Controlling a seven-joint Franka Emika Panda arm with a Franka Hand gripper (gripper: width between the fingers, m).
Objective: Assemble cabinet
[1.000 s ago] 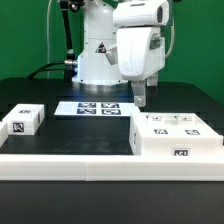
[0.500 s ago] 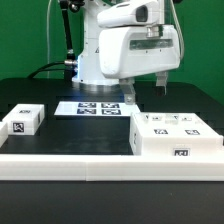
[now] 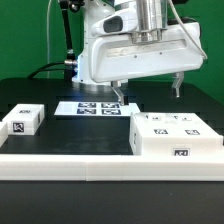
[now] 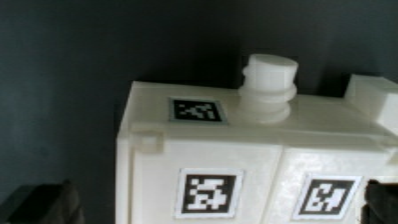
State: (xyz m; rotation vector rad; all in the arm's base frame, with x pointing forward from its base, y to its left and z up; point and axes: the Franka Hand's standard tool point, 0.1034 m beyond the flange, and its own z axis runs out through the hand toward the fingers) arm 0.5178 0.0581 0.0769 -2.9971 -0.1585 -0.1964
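Gripper (image 3: 149,97) is hovering above the cabinet (image 3: 175,135), jaws spread wide, carrying nothing. The small tagged block (image 3: 22,120) is lying well apart, unattached; assembly is looking unfinished.

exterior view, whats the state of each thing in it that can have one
gripper: open wide, empty, touching nothing
cabinet: resting on the table, not gripped
small block: lying on the table, apart from the cabinet
marker board: flat on the table
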